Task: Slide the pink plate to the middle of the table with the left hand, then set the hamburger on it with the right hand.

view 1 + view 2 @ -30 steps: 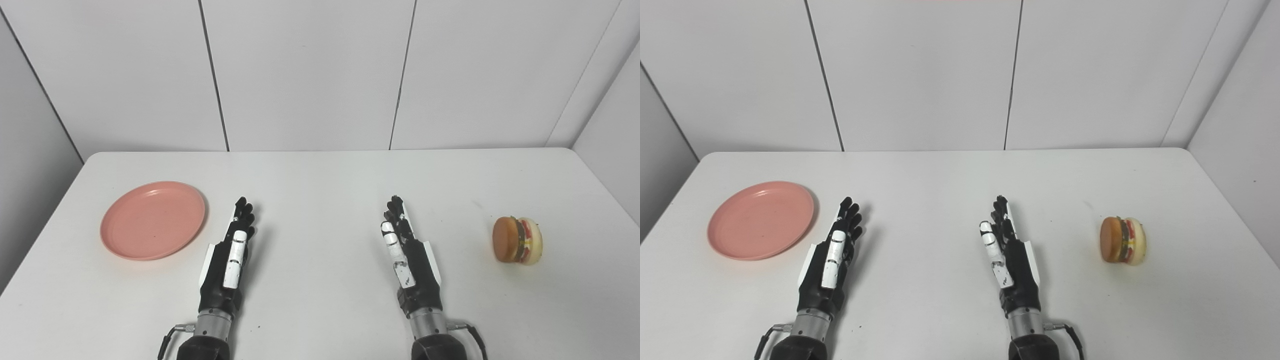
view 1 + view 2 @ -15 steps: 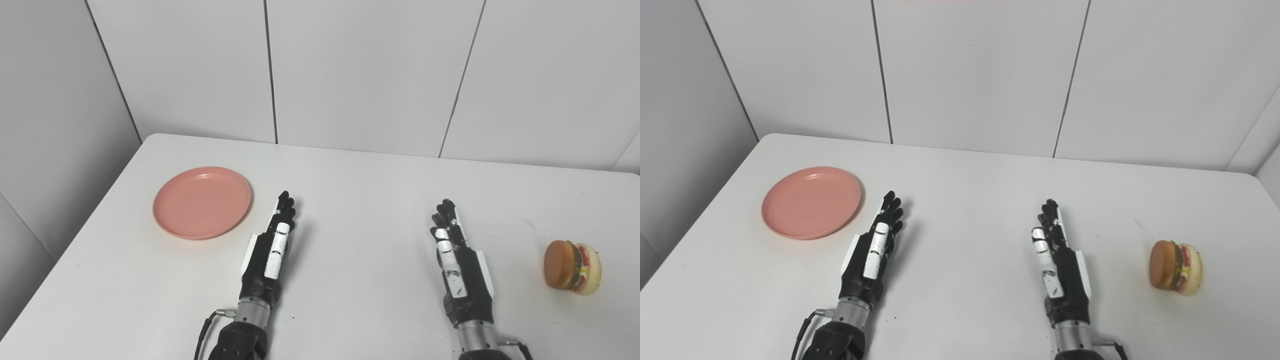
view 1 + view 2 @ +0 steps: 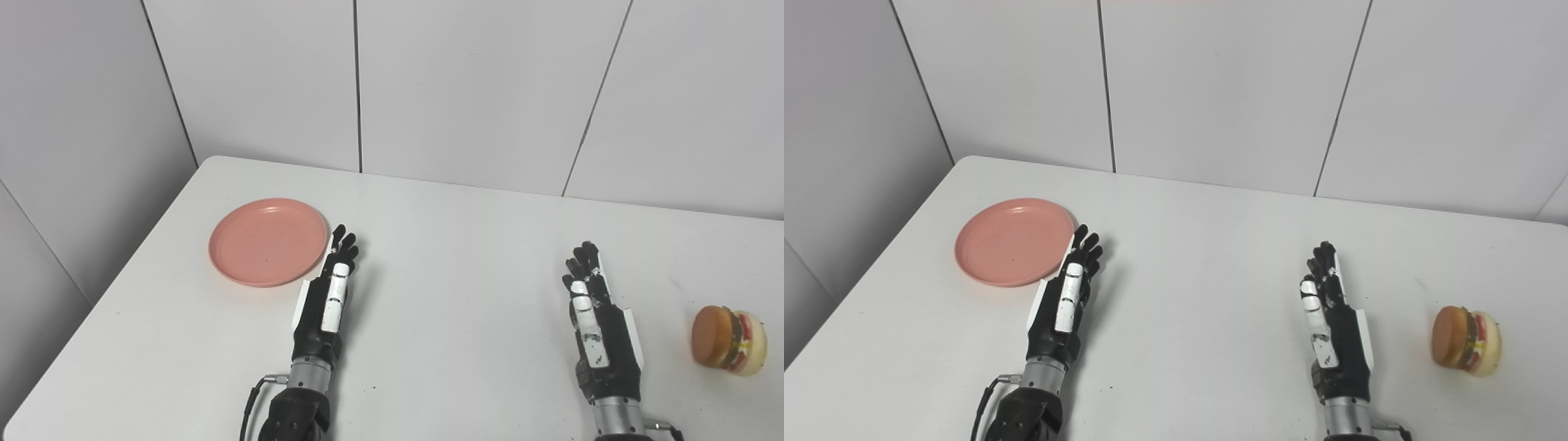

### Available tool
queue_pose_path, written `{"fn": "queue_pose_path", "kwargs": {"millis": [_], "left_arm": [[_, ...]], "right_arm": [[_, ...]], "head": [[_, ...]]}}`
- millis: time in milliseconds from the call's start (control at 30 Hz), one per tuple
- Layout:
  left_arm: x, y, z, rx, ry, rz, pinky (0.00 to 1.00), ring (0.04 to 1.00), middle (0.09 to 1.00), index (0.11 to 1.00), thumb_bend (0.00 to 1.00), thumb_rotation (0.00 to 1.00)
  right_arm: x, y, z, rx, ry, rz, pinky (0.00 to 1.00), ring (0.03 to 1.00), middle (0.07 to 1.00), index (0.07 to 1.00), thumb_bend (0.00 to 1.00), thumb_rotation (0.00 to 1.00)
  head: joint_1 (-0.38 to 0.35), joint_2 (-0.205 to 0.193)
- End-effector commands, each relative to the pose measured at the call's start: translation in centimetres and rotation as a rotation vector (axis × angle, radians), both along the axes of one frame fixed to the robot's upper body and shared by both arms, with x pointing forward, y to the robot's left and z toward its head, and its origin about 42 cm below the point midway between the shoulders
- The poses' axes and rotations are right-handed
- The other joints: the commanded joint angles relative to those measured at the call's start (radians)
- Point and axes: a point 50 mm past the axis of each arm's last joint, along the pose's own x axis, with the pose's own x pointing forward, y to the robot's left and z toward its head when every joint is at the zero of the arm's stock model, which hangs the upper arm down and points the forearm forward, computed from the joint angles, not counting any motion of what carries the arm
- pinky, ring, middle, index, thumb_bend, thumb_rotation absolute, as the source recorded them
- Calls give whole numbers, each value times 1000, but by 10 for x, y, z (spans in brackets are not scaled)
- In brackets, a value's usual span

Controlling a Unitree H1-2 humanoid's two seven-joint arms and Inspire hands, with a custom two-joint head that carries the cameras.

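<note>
A round pink plate (image 3: 267,241) lies flat on the left part of the white table (image 3: 453,245). My left hand (image 3: 326,294) rests on edge just right of the plate, open with straight fingers, its fingertips level with the plate's right rim. A hamburger (image 3: 729,340) stands on its side near the right edge. My right hand (image 3: 593,318) also rests open and empty, well left of the hamburger.
Grey wall panels close in the table at the back and on the left. The table's left edge (image 3: 110,288) runs diagonally past the plate. A cable (image 3: 251,401) loops at my left wrist.
The camera has turned to the left, so the whole scene has shifted right. My left hand has drawn closer to the plate's right rim. The plate, hamburger and right hand stay put.
</note>
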Motion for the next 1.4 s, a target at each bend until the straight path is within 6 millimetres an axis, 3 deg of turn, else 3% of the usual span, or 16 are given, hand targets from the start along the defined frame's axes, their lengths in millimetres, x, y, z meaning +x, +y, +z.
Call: {"fn": "queue_pose_path", "kwargs": {"millis": [0, 333, 533, 933, 1133, 1367], "left_arm": [[2, 8, 22, 1, -66, 5, 1000, 968, 960, 962, 623, 1000], [9, 49, 41, 6, -141, 116, 885, 876, 872, 866, 623, 1000], [16, 72, 48, -7, -156, 140, 922, 879, 866, 868, 641, 1000], [36, 145, 39, 22, -180, 359, 888, 855, 831, 820, 657, 1000], [41, 166, 34, -10, -173, 460, 819, 807, 779, 760, 672, 1000], [48, 188, 31, -18, -145, 498, 833, 806, 782, 761, 650, 1000]], "right_arm": [[-19, -18, -41, -23, 114, -26, 1000, 1000, 1000, 1000, 544, 810], [-19, -17, -40, 0, 108, -24, 1000, 1000, 1000, 1000, 524, 788], [-19, -19, -39, 0, 101, -21, 1000, 1000, 1000, 1000, 508, 785], [-19, -19, -40, -2, 109, -10, 1000, 1000, 1000, 1000, 501, 788], [-20, -18, -40, 7, 110, -6, 1000, 1000, 1000, 1000, 496, 790], [-22, -19, -40, 0, 114, -4, 1000, 1000, 1000, 1000, 488, 788]], "head": [[-1, 2], [5, 1], [19, 0], [31, -12], [31, -16], [33, -18]]}}
